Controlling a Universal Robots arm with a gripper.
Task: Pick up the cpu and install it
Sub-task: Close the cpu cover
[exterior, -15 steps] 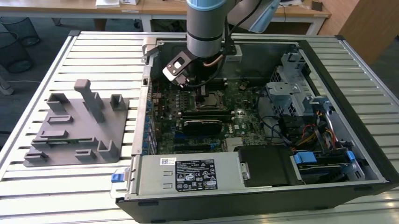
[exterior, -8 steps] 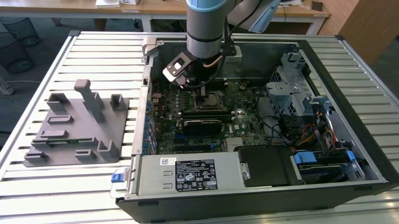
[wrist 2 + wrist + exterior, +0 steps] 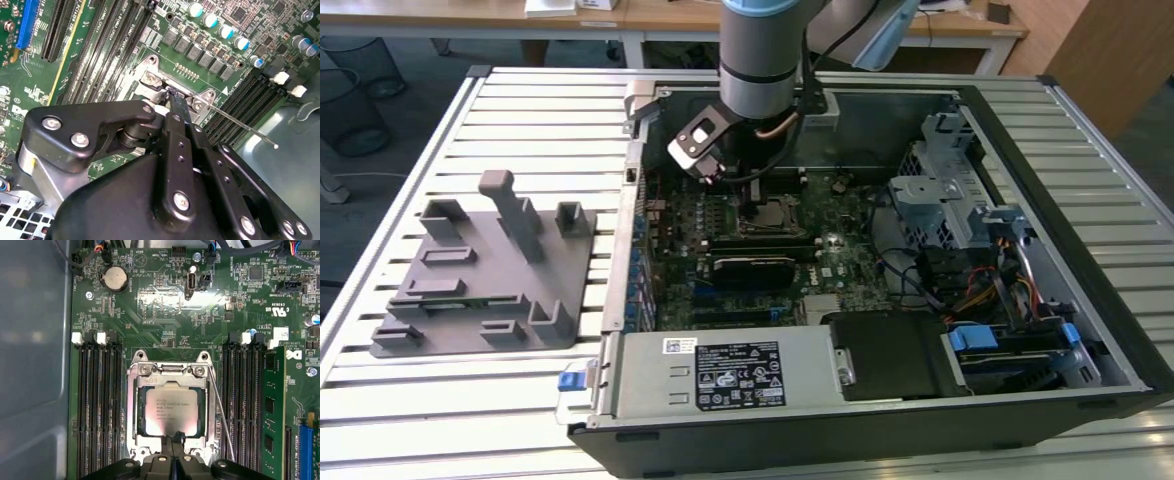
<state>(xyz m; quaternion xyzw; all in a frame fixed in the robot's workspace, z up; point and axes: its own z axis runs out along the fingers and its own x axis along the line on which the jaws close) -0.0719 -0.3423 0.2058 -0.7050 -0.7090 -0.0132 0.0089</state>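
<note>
The small, flat, square silvery-beige cpu (image 3: 171, 411) lies seated in the metal-framed socket (image 3: 134, 405) on the green motherboard (image 3: 150, 315), between rows of black memory slots (image 3: 97, 405). The black gripper (image 3: 174, 440) stands at the chip's edge, its fingers (image 3: 166, 446) closed against each other with nothing between them. In the exterior view, the grey arm (image 3: 761, 50) hangs over the open black computer case (image 3: 1067, 150), toward its eleven o'clock. A grey plastic tray with upright posts (image 3: 480, 290) lies at the case's nine o'clock on the slatted metal table (image 3: 520, 100).

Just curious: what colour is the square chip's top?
The flat square cpu is pale silvery-beige; best in the first wrist view.
</note>
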